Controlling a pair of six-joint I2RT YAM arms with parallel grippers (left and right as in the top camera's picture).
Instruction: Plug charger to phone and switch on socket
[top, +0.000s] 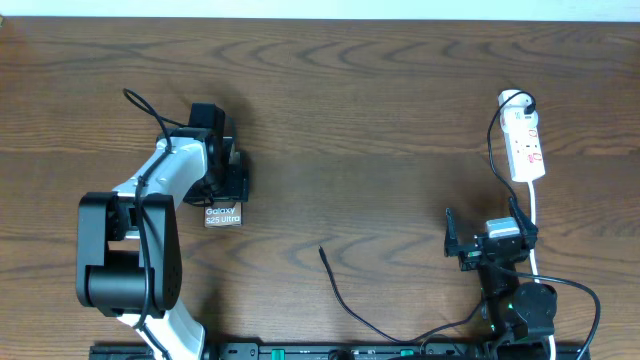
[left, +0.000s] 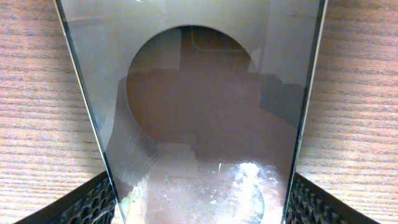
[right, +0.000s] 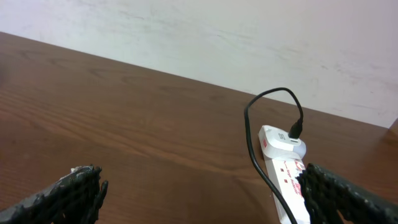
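Observation:
The phone (top: 222, 214) lies left of the table's middle, its white "Galaxy S25 Ultra" lettering showing below my left gripper (top: 226, 182). In the left wrist view its glossy face (left: 199, 106) fills the space between my left gripper's (left: 199, 202) fingers, which press on both long edges. The charger's black plug tip (top: 322, 250) lies loose on the table, and its cable (top: 360, 318) runs to the front edge. The white socket strip (top: 526, 145) lies at the far right; it also shows in the right wrist view (right: 283, 163). My right gripper (top: 486, 246) (right: 205, 199) is open and empty, short of the strip.
A black cable (right: 261, 106) is plugged into the strip's far end and loops along its left side. The strip's white cord (top: 538, 225) runs toward the right arm's base (top: 525, 310). The wooden table ends at a pale wall (right: 249, 37) behind the strip.

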